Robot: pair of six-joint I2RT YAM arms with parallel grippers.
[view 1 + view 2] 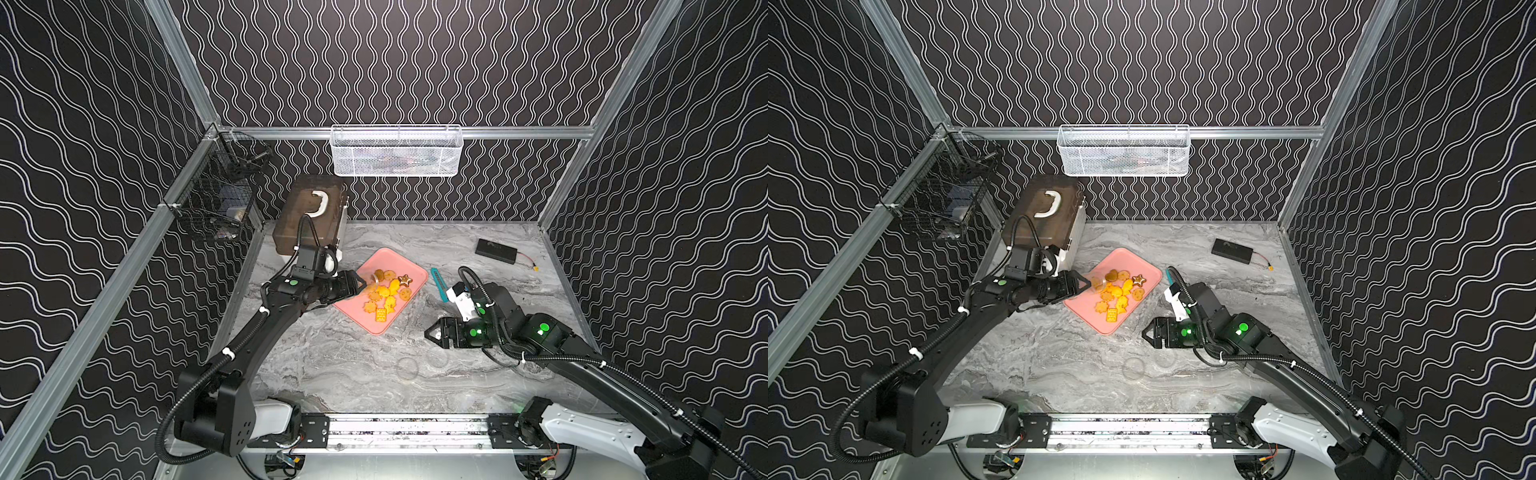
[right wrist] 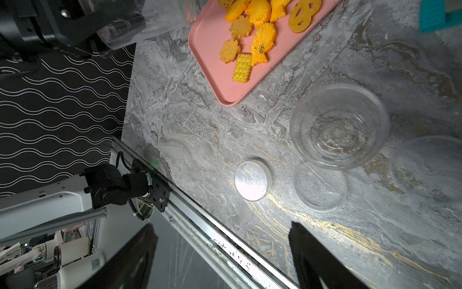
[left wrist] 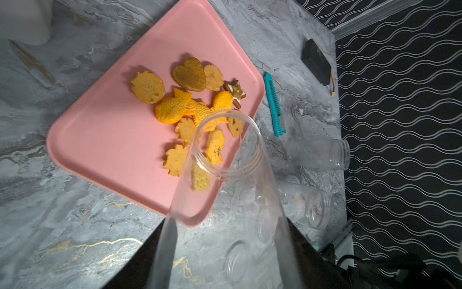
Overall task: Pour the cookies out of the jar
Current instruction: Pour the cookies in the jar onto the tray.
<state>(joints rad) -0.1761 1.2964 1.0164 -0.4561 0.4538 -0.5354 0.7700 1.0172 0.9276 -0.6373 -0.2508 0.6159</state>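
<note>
Your left gripper (image 1: 355, 286) is clamped on the base end of a clear jar (image 3: 232, 190). The jar's long axis runs out from the jaws, tipped so the open mouth points down over the pink tray (image 3: 105, 130). The cookies (image 3: 172, 110) lie clustered on that tray by the mouth. Your right gripper (image 1: 432, 333) hovers over the table (image 1: 332, 374) with its jaws apart.

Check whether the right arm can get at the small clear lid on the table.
Likely yes: the right end effector is open and empty, and bare table is all that lies between it and the small clear lid.
</note>
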